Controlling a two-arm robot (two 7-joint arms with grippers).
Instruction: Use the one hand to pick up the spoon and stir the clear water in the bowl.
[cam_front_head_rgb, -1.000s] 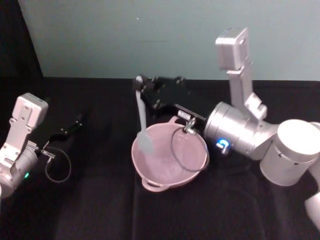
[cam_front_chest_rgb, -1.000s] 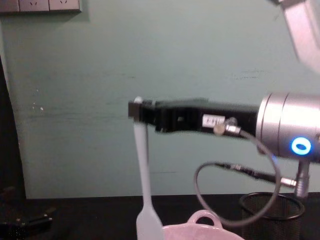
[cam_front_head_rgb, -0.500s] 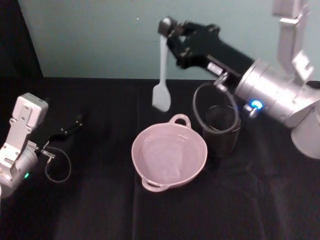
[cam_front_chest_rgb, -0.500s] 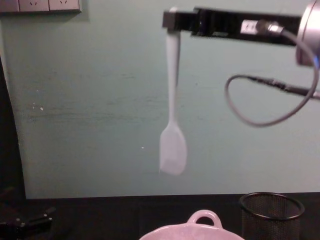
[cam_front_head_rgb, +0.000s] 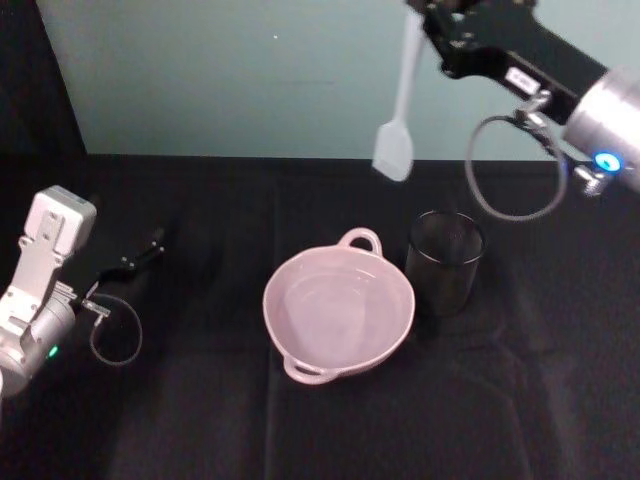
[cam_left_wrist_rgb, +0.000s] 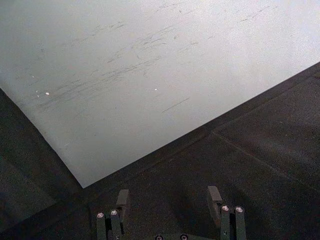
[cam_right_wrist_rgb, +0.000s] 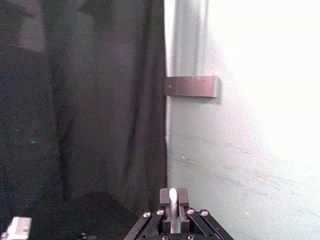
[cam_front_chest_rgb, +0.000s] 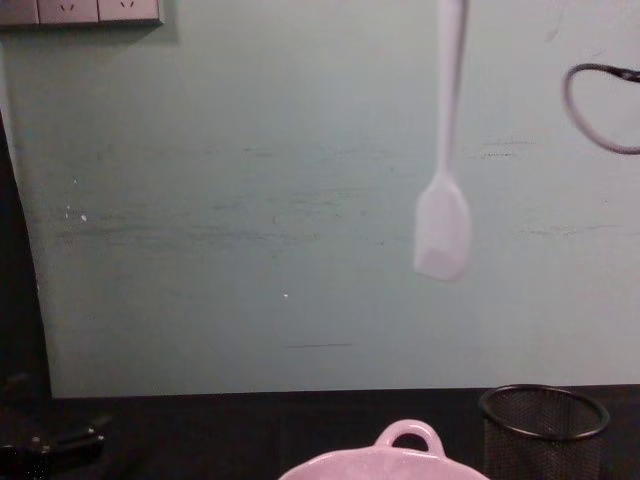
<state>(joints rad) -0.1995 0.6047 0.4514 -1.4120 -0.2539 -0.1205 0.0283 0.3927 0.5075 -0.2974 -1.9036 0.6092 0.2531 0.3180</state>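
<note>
A black cloth covers the bench, creased in a few straight lines; behind it rises a pale green wall, marked with fine scratches; a dark curtain takes the upper left corner of the head view; a row of wall sockets sits at the upper left corner of the chest view.

The spoon is white, long and slender, with a flat spatula-like head; it hangs nearly upright in the air at the upper right of the head view, head down; the top of its handle is pinched in the right claw, whose fingers sit narrow against the handle in the right wrist view; in the chest view the spoon's head shows right of centre against the wall, well above the things on the bench.

The bowl is pale pink and round, with a loop handle on its far rim and clear water inside; it stands at the centre of the head view; a black mesh cup stands just beside it toward the right of the frame; a grey cable loops below the silver wrist, where a blue light glows.

The left arm is parked at the lower left of the head view; the left claw is spread wide over the black cloth, nothing between its fingers.
</note>
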